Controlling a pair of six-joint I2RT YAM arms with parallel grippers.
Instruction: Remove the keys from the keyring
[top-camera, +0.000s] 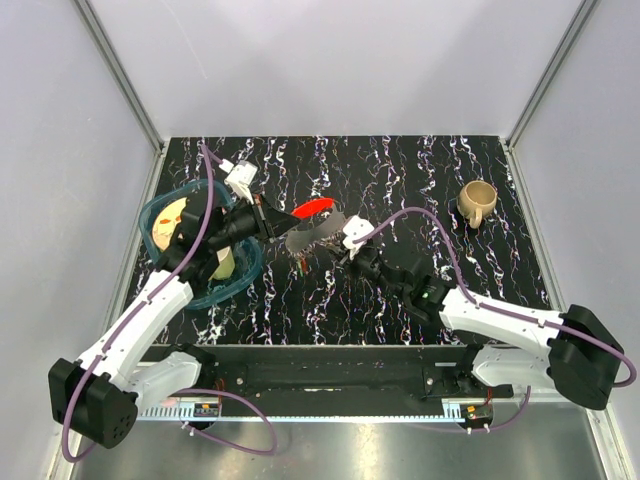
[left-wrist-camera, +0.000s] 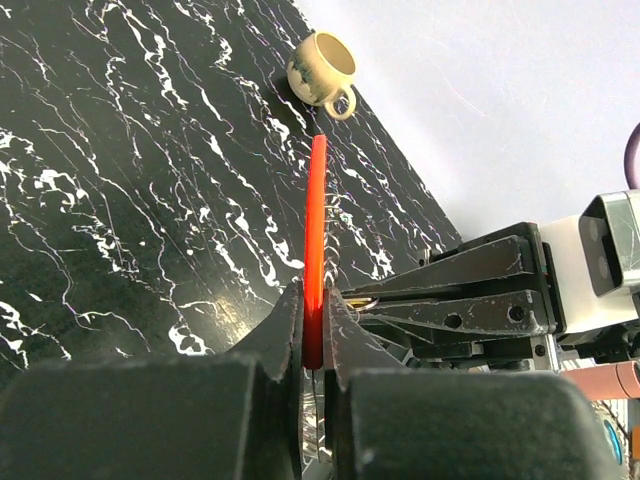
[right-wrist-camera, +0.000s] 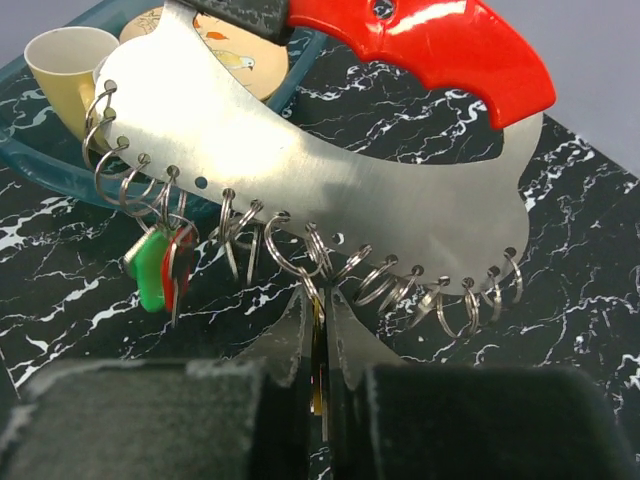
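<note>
A teal tray (top-camera: 150, 212) sits out past my left gripper (left-wrist-camera: 315, 345). In it are a cream cup (right-wrist-camera: 62, 62) and a plate (right-wrist-camera: 232, 52) with a printed picture. From my right wrist the metal of the keyring (right-wrist-camera: 330, 180) covers part of both, and from above my left arm hides much of the tray. A beige mug (top-camera: 477, 203) stands alone on the black marbled tabletop (top-camera: 500, 160), well beyond my right gripper (right-wrist-camera: 318, 318) and apart from everything else. I can't tell what is inside it.

My left fingers are clamped on the keyring's red grip (left-wrist-camera: 316, 230) and hold it off the table, with the grey plate reaching toward my right fingers. From my left wrist I see it only edge-on, as a thin red strip rising from between the pads.

A row of split rings (right-wrist-camera: 290, 255) hangs through holes along the plate's curved lower edge. The green-headed key (right-wrist-camera: 150, 268) dangles from rings well to one side of my right fingertips, toward the tray. A small red piece touches it, and I can't make out what that is.

My right fingers are pressed together just under the middle of the row. They pinch a brass key (right-wrist-camera: 317, 398) that hangs from a ring there. Only a gold sliver of it shows in the slit between the pads. Thin silver slivers hang among the nearby rings, but I can't tell whether they are keys.
</note>
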